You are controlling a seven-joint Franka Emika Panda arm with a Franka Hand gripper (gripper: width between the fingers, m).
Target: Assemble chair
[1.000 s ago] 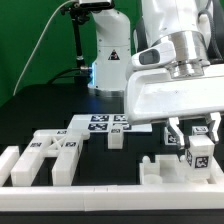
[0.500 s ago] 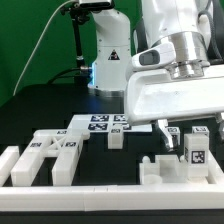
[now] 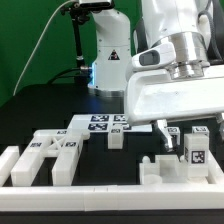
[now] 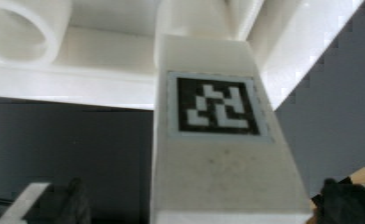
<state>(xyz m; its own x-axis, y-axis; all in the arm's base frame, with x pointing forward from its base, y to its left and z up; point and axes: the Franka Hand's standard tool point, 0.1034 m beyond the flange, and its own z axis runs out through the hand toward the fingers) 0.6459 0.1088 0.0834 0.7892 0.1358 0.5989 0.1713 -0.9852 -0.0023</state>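
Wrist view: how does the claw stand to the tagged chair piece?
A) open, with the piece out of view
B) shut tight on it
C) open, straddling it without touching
C: the claw is spread wide, with dark gaps on both sides of the tagged chair piece.

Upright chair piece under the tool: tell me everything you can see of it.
The upright chair piece is a tall, square-sided post of matte white plastic with black-and-white square tags on its faces. It stands vertical at the exterior view's right, under the tool, whose open fingers flank it without touching. Its foot stands in the corner of the white frame.
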